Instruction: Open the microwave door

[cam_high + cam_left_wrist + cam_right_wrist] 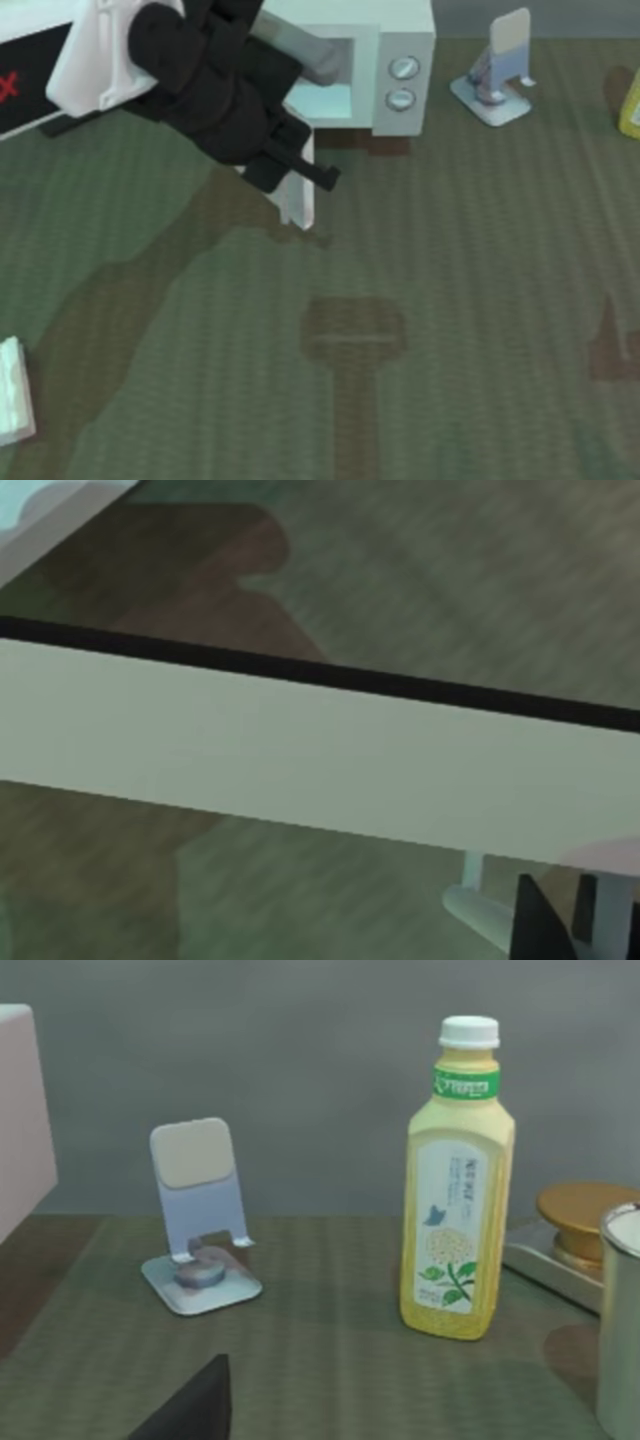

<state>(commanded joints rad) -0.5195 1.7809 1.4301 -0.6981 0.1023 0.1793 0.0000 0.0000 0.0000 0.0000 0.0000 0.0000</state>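
Left gripper (318, 176) at the free edge of the microwave door (300, 195); whether its fingers clasp the panel cannot be told. The door stands swung out from the microwave (385, 75), at the table's (450, 330) far edge, cavity exposed. Right of it: a phone stand (497, 85) and a yellow bottle (455, 1185).

The top view looks down at a slant on the tabletop (450, 330). The left wrist view sits very near the microwave door (300, 750). The right wrist view faces level toward the phone stand (200, 1220), shared with the top view.
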